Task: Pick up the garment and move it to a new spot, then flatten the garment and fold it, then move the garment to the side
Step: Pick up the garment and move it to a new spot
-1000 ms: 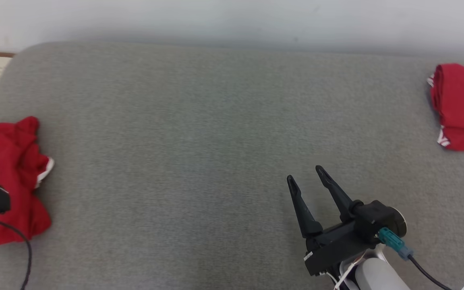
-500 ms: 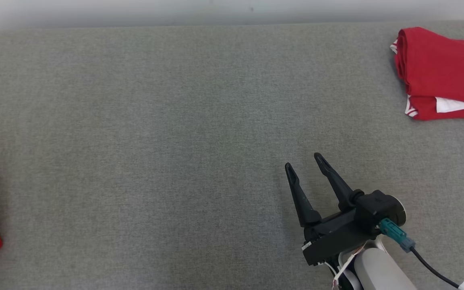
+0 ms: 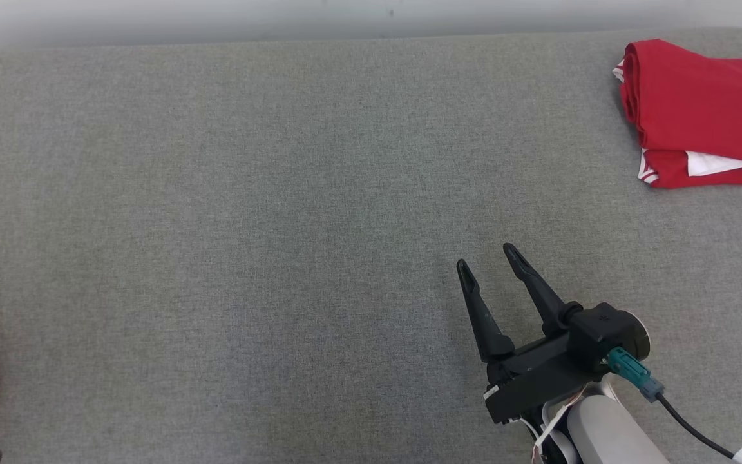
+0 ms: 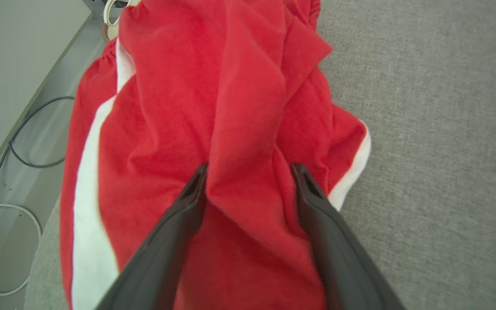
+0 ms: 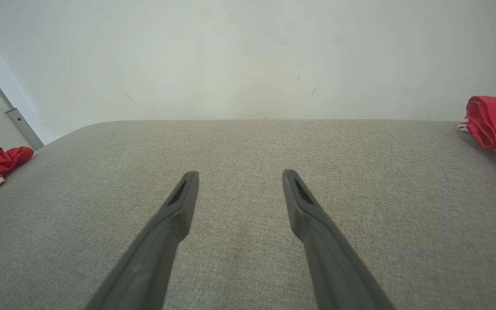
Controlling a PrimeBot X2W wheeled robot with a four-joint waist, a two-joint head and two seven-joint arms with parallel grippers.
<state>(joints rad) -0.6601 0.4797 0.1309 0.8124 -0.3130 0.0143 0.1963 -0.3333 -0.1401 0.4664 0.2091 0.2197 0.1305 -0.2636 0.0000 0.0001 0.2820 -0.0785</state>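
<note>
The crumpled red garment [image 4: 230, 107] lies at the grey cushion's [image 3: 248, 225] left edge, one raised fold between the left gripper's [image 4: 250, 170] wide-spread fingers; the right gripper [image 3: 487, 256] hangs open, well apart from it.

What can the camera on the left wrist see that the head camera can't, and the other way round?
Left wrist view: the left gripper, fingers spread open on either side of a raised fold of the crumpled red garment, its white stripes, and cables on the floor. Head view: the right gripper, open above the grey cushion, and a folded red garment at the far right. Both: the grey cushion and the crumpled red garment, just a sliver at the head view's left edge.
</note>
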